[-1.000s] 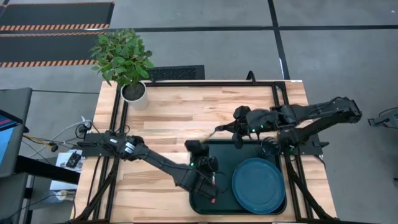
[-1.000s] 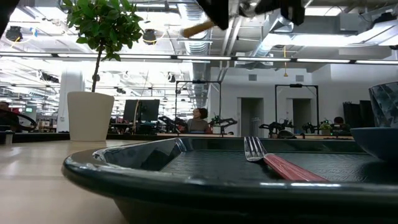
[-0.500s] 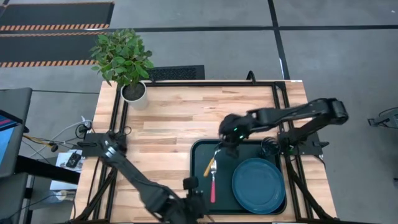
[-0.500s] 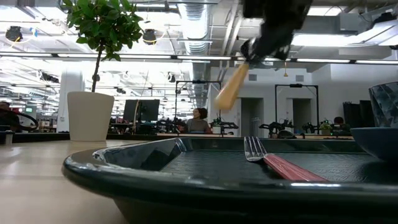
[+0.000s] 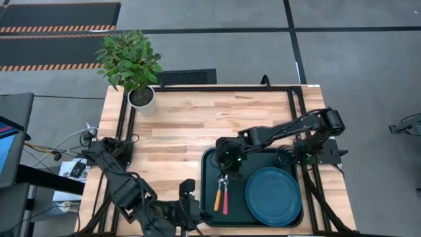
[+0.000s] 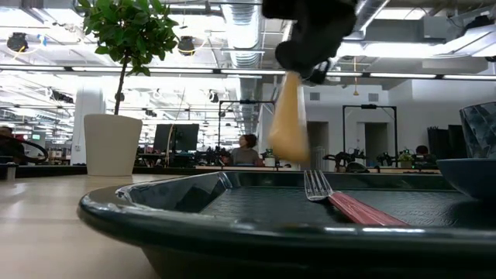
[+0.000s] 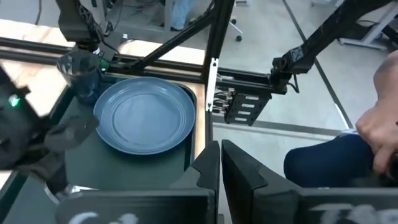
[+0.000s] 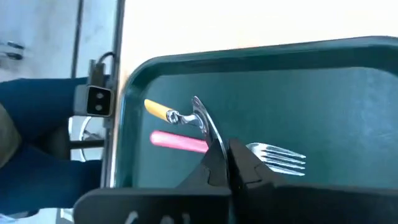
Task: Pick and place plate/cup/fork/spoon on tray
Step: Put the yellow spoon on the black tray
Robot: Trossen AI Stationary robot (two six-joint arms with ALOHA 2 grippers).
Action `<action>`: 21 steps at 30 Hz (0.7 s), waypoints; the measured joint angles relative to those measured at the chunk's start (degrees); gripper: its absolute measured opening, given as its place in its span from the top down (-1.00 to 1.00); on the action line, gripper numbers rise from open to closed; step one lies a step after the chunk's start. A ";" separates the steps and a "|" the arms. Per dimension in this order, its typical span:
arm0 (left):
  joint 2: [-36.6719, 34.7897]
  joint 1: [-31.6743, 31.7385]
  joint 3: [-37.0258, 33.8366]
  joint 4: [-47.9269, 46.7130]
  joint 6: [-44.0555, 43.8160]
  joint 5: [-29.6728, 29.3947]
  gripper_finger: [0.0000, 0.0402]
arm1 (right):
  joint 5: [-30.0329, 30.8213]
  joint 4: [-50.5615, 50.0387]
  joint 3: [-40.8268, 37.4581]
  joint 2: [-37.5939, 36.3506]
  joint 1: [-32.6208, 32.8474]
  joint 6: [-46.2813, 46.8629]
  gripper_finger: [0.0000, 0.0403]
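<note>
**Spoon hangs from the right gripper over the tray, fork and plate already lying there**

No brand, label or readable writing shows on any item.

The spoon [image 5: 218, 195] has a silver metal bowl and an orange-yellow plastic handle. The right gripper [image 5: 225, 176] pinches it at the bowel end — its fingers [image 8: 239, 165] are closed on the spoon's neck, the handle pointing away from the wrist. In the low view the spoon [image 6: 289, 124] hangs handle-down above the tray floor, tilted a little off vertical; whether its tip touches the tray cannot be told.

Just beside it lies the fork [image 5: 225, 197], silver tines and red handle, flat on the tray and roughly parallel to the spoon. The tray [image 5: 208, 191] is dark green, rectangular, with rounded corners and a raised rim, sitting at the table's near right part. The plate [image 5: 273, 196], round and dark teal-blue with a raised rim, fills the tray's right half. The cup [image 7: 79, 70] — a smoky grey tumbler — stands just beyond the plate at the tray's far right corner.

The right arm reaches from the table's right edge leftward, bent down over the tray's far left part. The left arm is folded back low along the table's near edge, its gripper [image 5: 187, 194] just left of the tray with fingers [image 7: 208, 171] pressed together, holding nothing.
</note>
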 joint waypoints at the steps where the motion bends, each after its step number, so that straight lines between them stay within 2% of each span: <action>1: 0.00 0.00 0.00 -0.13 -0.04 0.02 1.00 | -0.08 0.05 0.93 1.19 -0.24 -0.42 0.99; 6: 0.40 0.24 -0.03 -0.30 -0.24 0.68 1.00 | -3.65 -0.82 2.34 6.14 -1.77 -1.68 0.99; 12: 0.55 0.20 -0.07 -0.35 0.01 -0.47 1.00 | -8.94 -0.81 2.32 8.71 -4.79 -2.27 0.99; 21: 0.59 0.64 -0.07 -1.64 0.12 -1.40 1.00 | -10.03 -2.05 2.32 8.70 -8.47 -4.67 0.93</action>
